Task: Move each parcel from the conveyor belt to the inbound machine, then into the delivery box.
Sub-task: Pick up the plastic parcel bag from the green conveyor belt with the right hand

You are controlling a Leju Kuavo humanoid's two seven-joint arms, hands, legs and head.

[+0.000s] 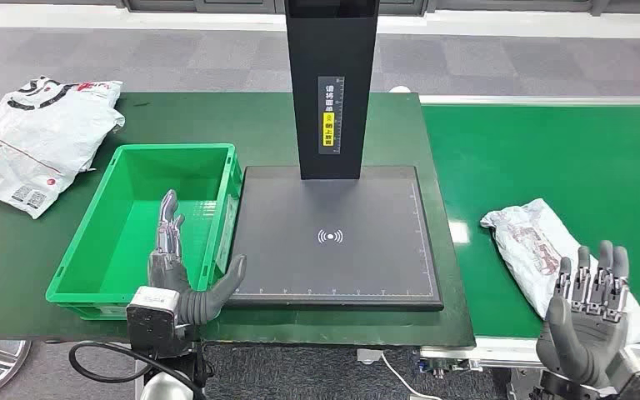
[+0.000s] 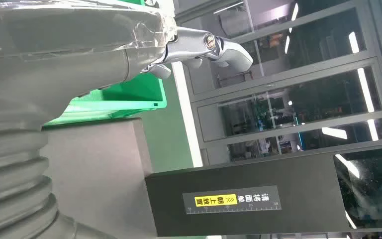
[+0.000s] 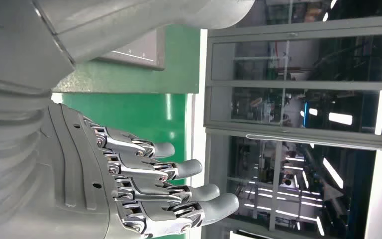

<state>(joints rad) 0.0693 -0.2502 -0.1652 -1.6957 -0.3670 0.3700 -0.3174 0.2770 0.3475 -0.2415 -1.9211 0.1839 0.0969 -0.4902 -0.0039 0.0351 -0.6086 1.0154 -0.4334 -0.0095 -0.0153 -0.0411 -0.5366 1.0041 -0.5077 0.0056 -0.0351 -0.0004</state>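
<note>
One parcel point(image 1: 550, 250) waits on the conveyor belt point(image 1: 567, 158), right of your inbound machine point(image 1: 337, 237) | delivery box point(image 1: 146, 287) left of it, empty | left hand point(image 1: 171, 267), right hand point(image 1: 587, 312) both spread, holding nothing | every move remains.

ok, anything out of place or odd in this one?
One thing: a parcel lies crumpled on the table left of the green box, not in it. The box looks empty. Another parcel waits on the belt by the open right hand.

We read a wireless-signal sign point(image 1: 330, 237) on the scanner plate point(image 1: 383, 267); the post's point(image 1: 330, 50) yellow label point(image 1: 329, 112) says to place face up.
</note>
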